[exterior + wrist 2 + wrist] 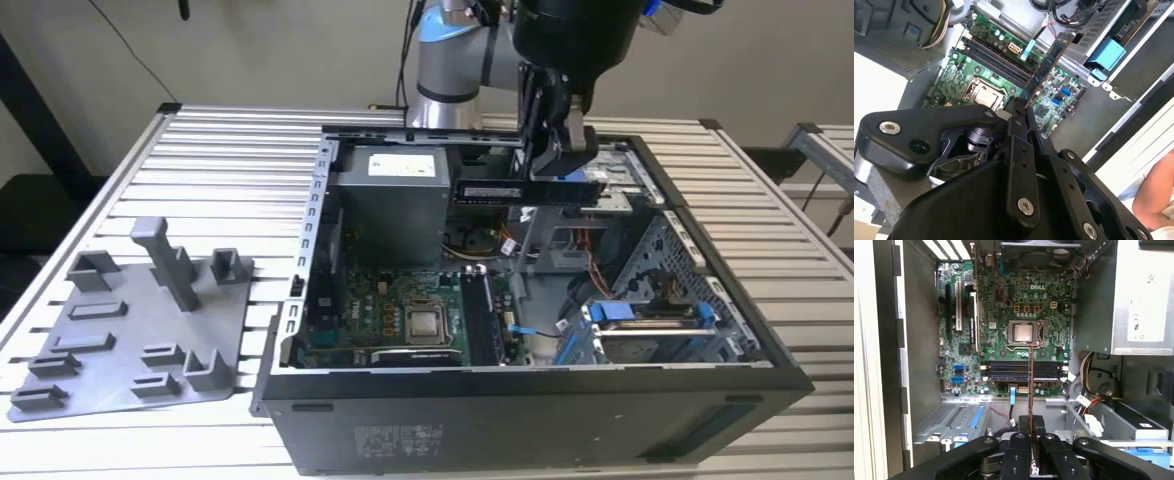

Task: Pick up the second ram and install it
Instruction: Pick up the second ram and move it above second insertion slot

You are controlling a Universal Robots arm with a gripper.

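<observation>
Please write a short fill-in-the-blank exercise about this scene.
1. The gripper holds the second ram ___ the motherboard, not touching it.
2. The grey fixture tray lies beside the computer case, at the exterior view's ___.
3. The motherboard is ___ in colour.
Missing words: above; left; green.

Matt plastic tray [127, 345], ribbed metal table [227, 160], matt dark second ram [501, 190]

End effector [561, 168] points down, clamped on second ram [491, 190].

black claw [558, 172], dark ram [497, 190], green motherboard [384, 308]
</observation>
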